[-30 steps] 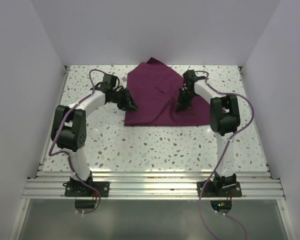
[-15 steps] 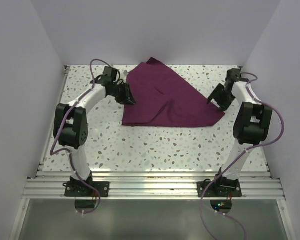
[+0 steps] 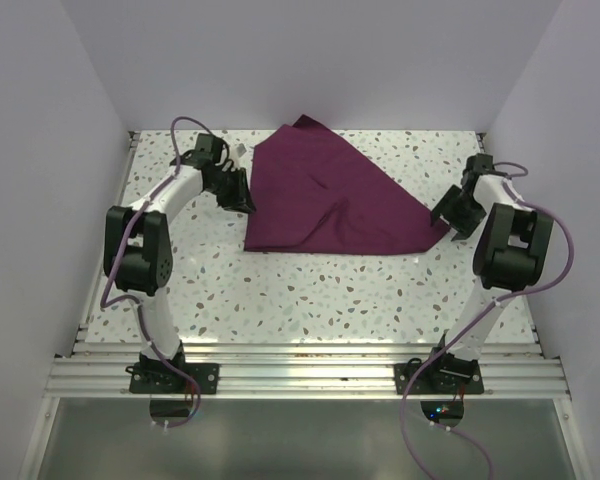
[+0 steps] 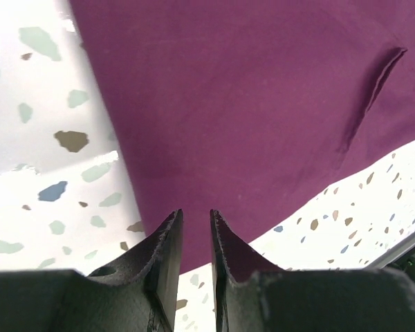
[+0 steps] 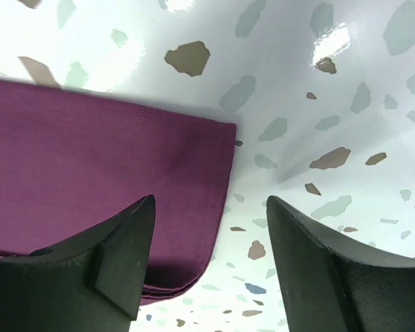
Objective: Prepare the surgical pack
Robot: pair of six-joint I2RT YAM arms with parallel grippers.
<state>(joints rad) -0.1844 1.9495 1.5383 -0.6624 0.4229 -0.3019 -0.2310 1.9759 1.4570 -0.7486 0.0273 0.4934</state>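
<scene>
Black left claw (image 4: 194,213): jaws a narrow slit apart, nothing pinched, above the left edge of the maroon cloth (image 3: 325,195). Cloth: folded, flat on the speckled table (image 3: 310,290), far centre; soft, light and limp, likely to sag, so best pinched at a corner or hem. Right claw (image 5: 211,200): jaws wide, astride the right corner. No container in view.

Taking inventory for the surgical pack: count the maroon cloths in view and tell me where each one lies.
1. The maroon cloth lies folded on the far middle of the table. Anything under its folds would be hidden.
</scene>
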